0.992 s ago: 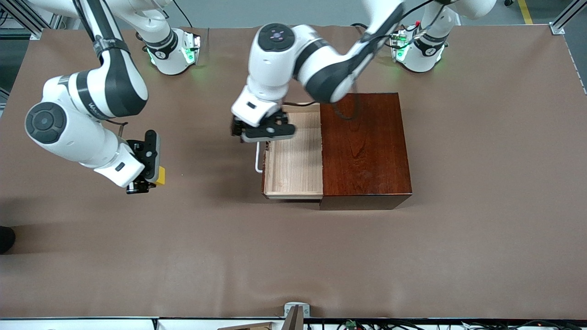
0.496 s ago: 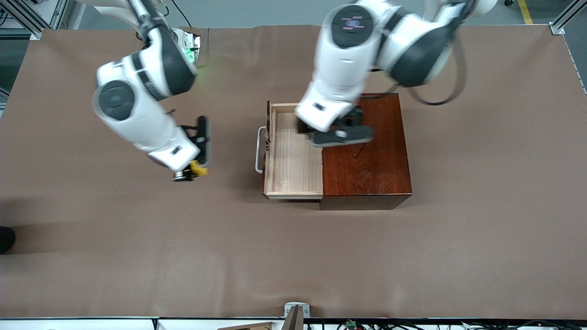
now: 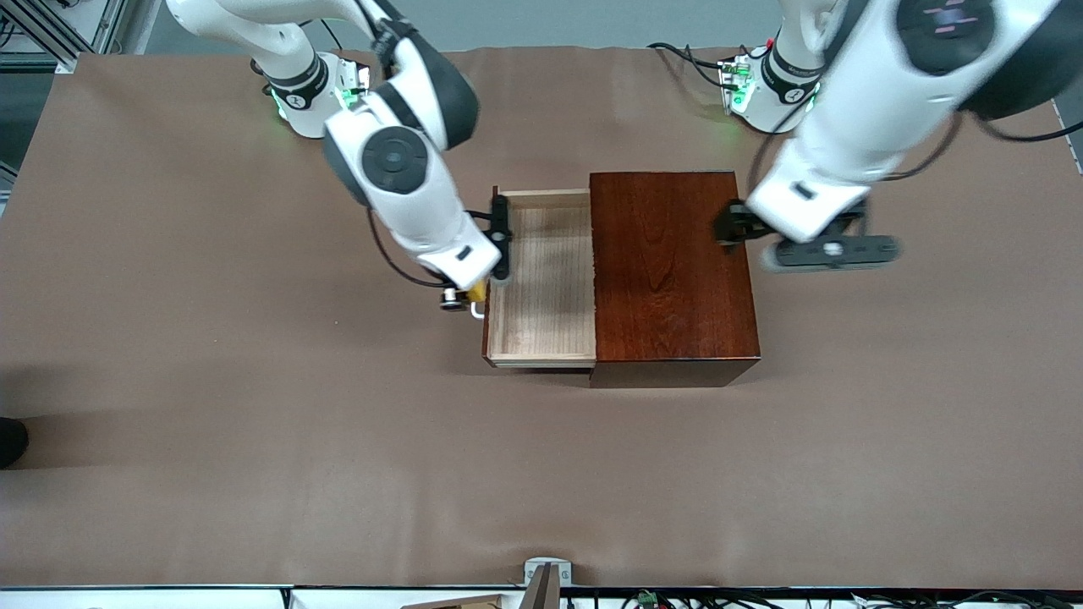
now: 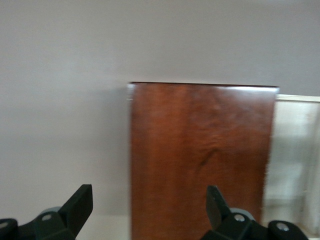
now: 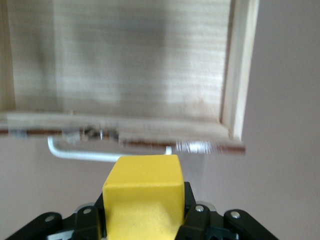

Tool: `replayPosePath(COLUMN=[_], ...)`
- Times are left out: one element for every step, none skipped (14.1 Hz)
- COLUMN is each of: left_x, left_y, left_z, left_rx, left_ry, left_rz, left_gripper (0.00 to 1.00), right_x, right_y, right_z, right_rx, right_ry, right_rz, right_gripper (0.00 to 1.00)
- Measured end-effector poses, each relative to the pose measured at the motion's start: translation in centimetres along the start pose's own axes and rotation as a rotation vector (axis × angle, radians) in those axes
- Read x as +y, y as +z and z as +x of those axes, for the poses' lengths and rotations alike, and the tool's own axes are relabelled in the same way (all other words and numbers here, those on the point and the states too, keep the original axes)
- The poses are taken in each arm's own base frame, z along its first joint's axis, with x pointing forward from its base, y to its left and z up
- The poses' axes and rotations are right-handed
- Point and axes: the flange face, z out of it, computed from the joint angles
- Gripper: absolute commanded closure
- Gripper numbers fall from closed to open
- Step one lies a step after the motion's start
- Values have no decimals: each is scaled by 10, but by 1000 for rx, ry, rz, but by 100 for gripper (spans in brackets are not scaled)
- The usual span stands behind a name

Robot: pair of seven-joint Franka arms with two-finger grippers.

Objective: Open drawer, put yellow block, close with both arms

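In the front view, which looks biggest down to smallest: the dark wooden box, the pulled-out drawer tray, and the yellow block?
1. Dark wooden box
2. Pulled-out drawer tray
3. Yellow block, tiny, mostly hidden by the right gripper holding it over the handle

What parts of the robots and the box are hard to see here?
- Yellow block: front view shows only a sliver; the right arm's wrist covers the rest.
- Handle: partly hidden by the block in the right wrist view.
- Drawer: its inner end is under the wooden box.
- Left gripper: blurred in the front view.
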Motion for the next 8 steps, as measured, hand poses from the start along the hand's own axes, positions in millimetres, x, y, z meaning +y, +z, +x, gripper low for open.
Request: replayPosePath(left_x=[-27, -53, -75, -94, -112, -129, -145, -158], left_y=[-3, -4, -5, -7, -10, -13, -16, -20], left_z=[2, 5, 7, 8, 10, 11, 12, 11], left_rx=[-2, -10, -19, -23, -23, -21, -18, -16], left_ry=[-9, -23, -39, -45, -37, -22, -8, 1], left_rz=[3, 8, 11, 13, 12, 12, 11, 11], left_gripper=[0, 0, 0, 0, 0, 0, 0, 0], right_x=[-3, -5, -6, -8, -9, -12, -15, -18], right_y=[7, 13, 20, 27, 33, 39, 45, 51], right_z=[14, 25, 35, 44, 52, 61, 70, 79], right_rx=[-1, -4, -6, -7, -6, -2, 4, 9], right_ry=[-3, -5, -7, -11, -12, -12, -11, -8], right_rz=[2, 4, 6, 8, 8, 2, -6, -15], right_gripper=[100, 100, 100, 100, 100, 100, 100, 100])
